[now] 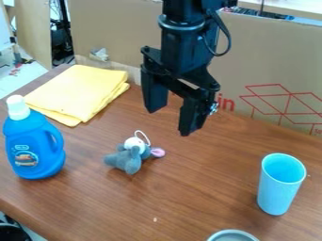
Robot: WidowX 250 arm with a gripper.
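Brown wood-grain tabletop (176,202), cardboard sheet (270,61) with red print standing behind it. Gripper (170,122) of mine hangs above tabletop, fingers wide apart, nothing between them. Nearest me: small grey plush toy (131,157) with white loop and pink ear, lying on tabletop near middle of view. Blue bottle (35,146), white-capped, upright at left; folded yellow cloth (82,89) behind it. Light-blue cup (277,193) upright at right. Round grey rim (232,233) at bottom edge.
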